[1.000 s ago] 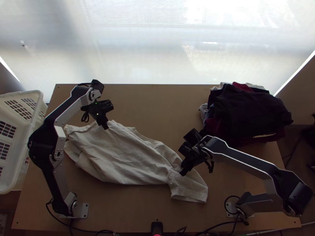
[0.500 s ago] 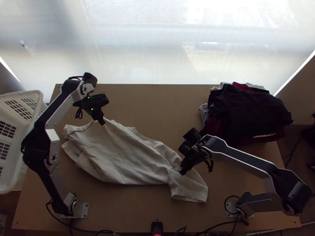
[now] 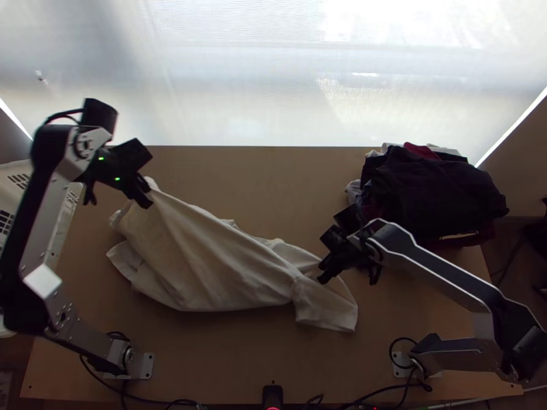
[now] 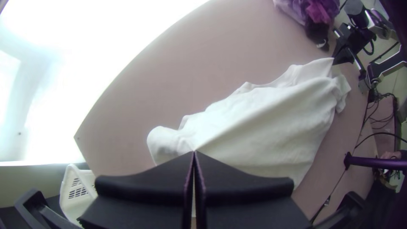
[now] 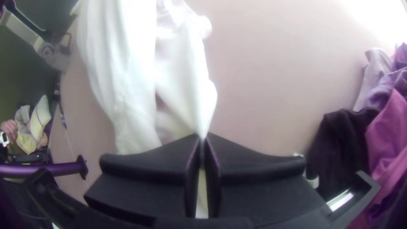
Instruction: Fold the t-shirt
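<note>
The white t-shirt [image 3: 212, 260] lies bunched lengthwise and slantwise across the table, both ends lifted a little. At its upper left end my left gripper [image 3: 148, 198] is shut on the cloth, pulling a taut ridge. In the left wrist view the shirt [image 4: 263, 127] runs away from my left gripper [image 4: 194, 153], whose fingers meet on it. My right gripper [image 3: 323, 275] holds the edge near the sleeve end. In the right wrist view a pinched peak of the shirt [image 5: 186, 80] rises into my right gripper [image 5: 202, 138], shut on it.
A pile of dark, red and purple clothes [image 3: 431, 195] stands at the table's back right. A white basket [image 3: 65, 219] is beyond the left edge, partly behind the left arm. A person's hand [image 5: 9, 129] shows at the edge of the right wrist view.
My left gripper has moved left and toward the back, drawing the shirt's end with it. My right gripper has shifted slightly toward the back, and the sleeve end has moved along.
</note>
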You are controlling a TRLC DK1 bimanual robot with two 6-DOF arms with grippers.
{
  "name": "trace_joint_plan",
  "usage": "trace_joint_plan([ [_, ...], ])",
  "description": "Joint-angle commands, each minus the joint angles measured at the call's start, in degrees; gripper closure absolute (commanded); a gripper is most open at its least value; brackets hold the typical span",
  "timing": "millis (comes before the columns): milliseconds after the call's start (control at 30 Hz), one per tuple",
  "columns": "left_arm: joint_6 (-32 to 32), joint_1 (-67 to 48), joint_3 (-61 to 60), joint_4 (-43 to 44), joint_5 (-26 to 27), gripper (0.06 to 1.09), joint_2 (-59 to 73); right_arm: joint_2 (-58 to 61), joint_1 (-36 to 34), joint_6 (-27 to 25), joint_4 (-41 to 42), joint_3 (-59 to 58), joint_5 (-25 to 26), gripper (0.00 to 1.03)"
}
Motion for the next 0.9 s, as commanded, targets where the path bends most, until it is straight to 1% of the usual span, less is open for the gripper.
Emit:
trace_joint_plan([
  [0,-1.42,3.31,1.91,-2.39,0.22,1.05,-13.96,-4.73,-7.08,-1.08,-4.97,7.42,0.07,1.0],
  [167,-0.37,10.43,2.96,-1.87,0.22,1.05,-21.96,-4.73,-13.14,-1.7,-8.39,12.96,-0.02,1.0],
  [267,-0.9,15.27,4.98,2.35,0.31,1.05,-25.04,-5.43,-15.34,-0.91,-9.71,16.92,-0.1,1.0],
  [400,-5.91,20.19,6.92,7.63,1.98,1.05,-28.12,-5.87,-15.95,0.24,-13.23,23.95,-0.1,1.0],
  [533,-10.48,21.42,6.92,9.47,2.42,1.05,-32.51,-6.05,-15.95,0.59,-17.18,29.05,-0.19,1.0],
  [667,-13.9,21.77,6.65,14.04,2.33,1.05,-37.78,-6.92,-17.27,1.47,-20.17,29.05,-0.54,1.0],
  [733,-13.99,21.95,6.3,13.69,2.15,1.05,-41.03,-7.01,-18.15,1.2,-23.34,28.61,-1.16,1.0],
  [800,-11.88,21.95,3.14,14.22,2.06,1.05,-46.31,-7.89,-18.94,1.2,-24.83,27.29,-1.69,1.0],
  [833,-11.88,21.95,2.26,13.43,1.89,1.05,-48.42,-8.16,-19.21,1.12,-25.89,26.5,-2.04,1.0],
  [867,-11.97,21.86,2.17,10.53,1.8,1.05,-50.0,-8.33,-19.29,0.59,-27.38,25.71,-2.83,1.0],
])
